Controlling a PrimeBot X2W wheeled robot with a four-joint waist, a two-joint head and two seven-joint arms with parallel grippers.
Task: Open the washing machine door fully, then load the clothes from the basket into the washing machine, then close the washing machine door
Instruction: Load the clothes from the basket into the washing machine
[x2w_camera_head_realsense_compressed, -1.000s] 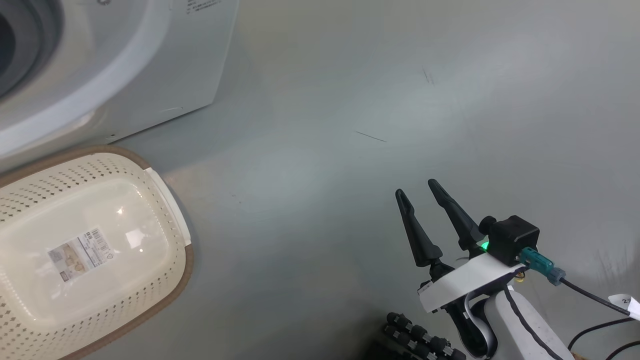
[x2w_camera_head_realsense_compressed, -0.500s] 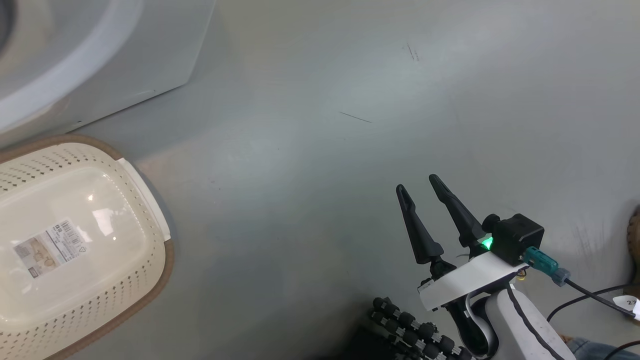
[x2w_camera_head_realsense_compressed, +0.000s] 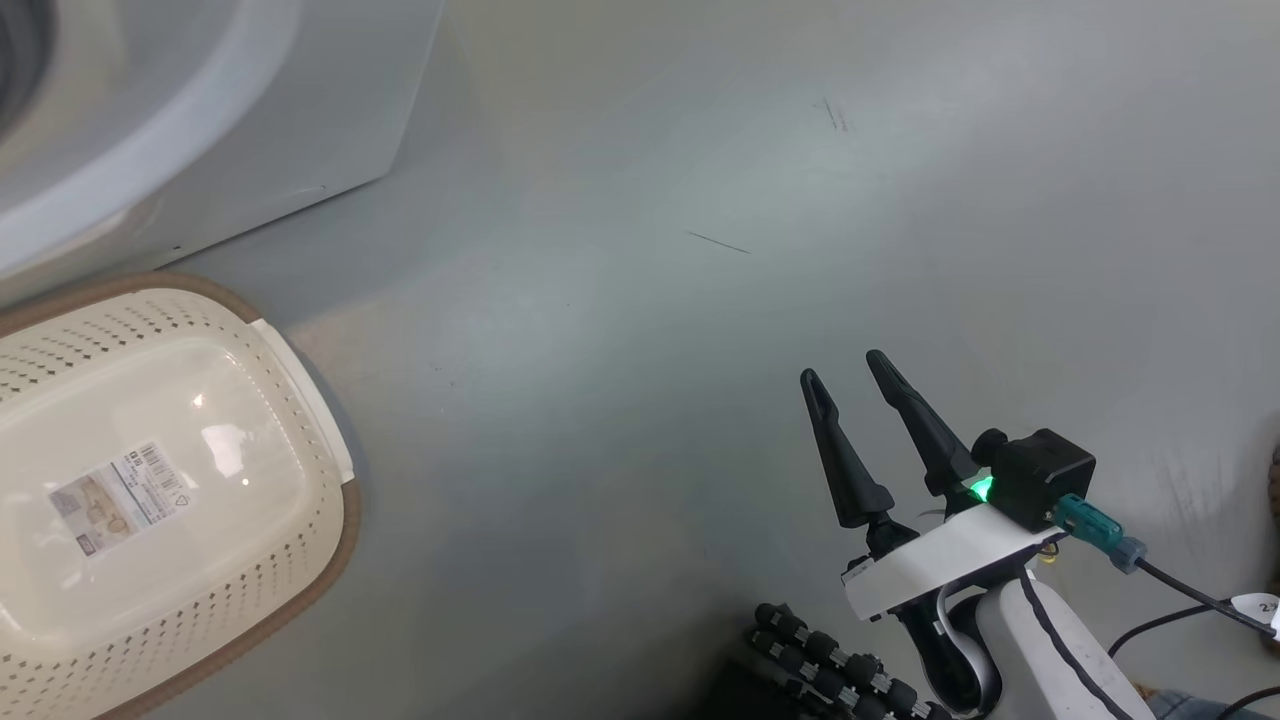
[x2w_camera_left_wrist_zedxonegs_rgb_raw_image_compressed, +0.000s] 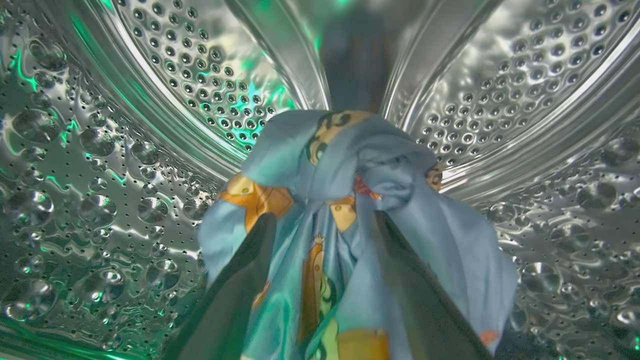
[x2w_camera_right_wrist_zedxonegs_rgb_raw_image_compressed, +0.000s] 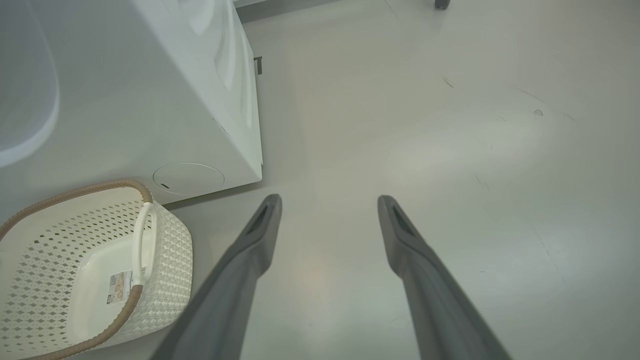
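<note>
My left gripper (x2w_camera_left_wrist_zedxonegs_rgb_raw_image_compressed: 324, 216) is inside the dimpled, perforated steel drum (x2w_camera_left_wrist_zedxonegs_rgb_raw_image_compressed: 150, 100), its fingers spread wide and the light blue printed clothes (x2w_camera_left_wrist_zedxonegs_rgb_raw_image_compressed: 395, 175) bunched loosely between them, unpinched. The white washing machine (x2w_camera_head_realsense_compressed: 200, 120) and the cream perforated basket (x2w_camera_head_realsense_compressed: 335, 540) are both cut off at the left edge and stand on the smooth pale grey floor (x2w_camera_head_realsense_compressed: 620, 400). Further right, my right gripper (x2w_camera_head_realsense_compressed: 842, 368) hangs open above it.

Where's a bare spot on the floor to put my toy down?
The wide grey floor between the basket and the right gripper is bare. The basket's bottom too. Crowded: inside the drum, clothes bunch between the fingers of the left gripper.
</note>
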